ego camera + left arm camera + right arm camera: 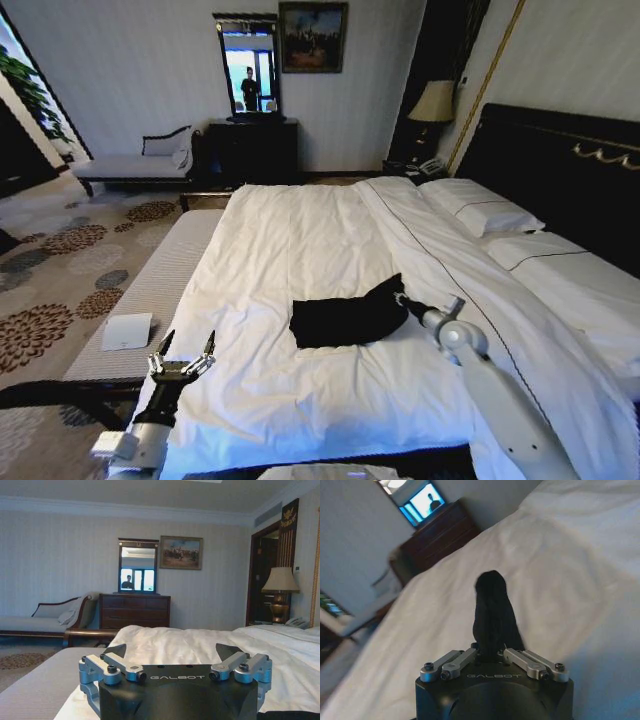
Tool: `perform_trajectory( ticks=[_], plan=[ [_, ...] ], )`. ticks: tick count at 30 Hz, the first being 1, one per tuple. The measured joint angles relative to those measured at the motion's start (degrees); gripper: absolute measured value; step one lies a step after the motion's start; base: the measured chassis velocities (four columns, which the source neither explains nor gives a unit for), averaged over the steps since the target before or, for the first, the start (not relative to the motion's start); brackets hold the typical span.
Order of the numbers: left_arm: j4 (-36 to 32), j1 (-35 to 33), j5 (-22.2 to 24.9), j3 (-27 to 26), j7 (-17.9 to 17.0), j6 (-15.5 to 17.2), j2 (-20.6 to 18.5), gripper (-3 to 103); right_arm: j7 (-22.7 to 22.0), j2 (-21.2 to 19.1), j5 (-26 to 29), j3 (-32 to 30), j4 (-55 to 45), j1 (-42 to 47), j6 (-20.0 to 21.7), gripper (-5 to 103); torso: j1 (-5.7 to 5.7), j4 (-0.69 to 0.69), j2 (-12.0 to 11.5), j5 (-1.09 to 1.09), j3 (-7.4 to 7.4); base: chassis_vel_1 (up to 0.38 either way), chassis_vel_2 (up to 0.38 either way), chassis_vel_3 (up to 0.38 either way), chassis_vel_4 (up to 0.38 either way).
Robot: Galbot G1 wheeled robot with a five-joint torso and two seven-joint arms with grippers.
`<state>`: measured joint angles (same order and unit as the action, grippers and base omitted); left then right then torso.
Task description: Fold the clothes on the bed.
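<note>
The clothes (345, 315), a black T-shirt, lie folded into a strip in the middle of the bed (300, 230) on its white duvet. My right gripper (402, 299) is at the shirt's right edge, shut on a fold of the black fabric. In the right wrist view that fold of the clothes (490, 612) stands up from the right gripper (490, 652) above the white bed (570, 580). My left gripper (182, 352) is open and holds nothing, raised near the bed's left edge, well left of the shirt. The left wrist view has the left gripper (172, 651) facing along the bed (200, 642).
A grey bench (150, 285) runs along the bed's left side with a white pad (127, 330) on it. White pillows (480, 212) and a dark headboard (560, 170) are at the right. A dresser with mirror (253, 150), a chaise (135, 165) and a lamp (433, 100) stand beyond.
</note>
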<state>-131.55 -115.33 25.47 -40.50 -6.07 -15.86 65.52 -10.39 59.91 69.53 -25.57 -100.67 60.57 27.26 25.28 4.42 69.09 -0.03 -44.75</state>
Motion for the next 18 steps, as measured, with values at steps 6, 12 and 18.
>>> perform_trajectory(
  ticks=[6,12,18],
  plan=[
    [0.0,0.0,0.0,0.0,0.0,0.0,0.0,100,-1.3,6.2,-1.0,4.6,-1.8,-0.8,0.4,7,0.00,-0.01,0.0,0.01,0.00,0.000,0.000,0.000,0.000],
    [0.0,0.0,0.0,0.0,0.0,0.0,0.0,100,-1.2,11.7,-4.0,9.5,0.5,-1.7,-0.3,7,0.00,-0.01,0.0,0.01,0.00,0.000,0.000,0.000,0.000],
    [0.0,0.0,0.0,0.0,0.0,0.0,0.0,100,-0.3,14.1,-6.9,11.6,4.1,-2.2,-1.6,7,0.00,-0.01,0.0,0.01,-0.01,0.000,0.000,0.000,0.000]
  ],
)
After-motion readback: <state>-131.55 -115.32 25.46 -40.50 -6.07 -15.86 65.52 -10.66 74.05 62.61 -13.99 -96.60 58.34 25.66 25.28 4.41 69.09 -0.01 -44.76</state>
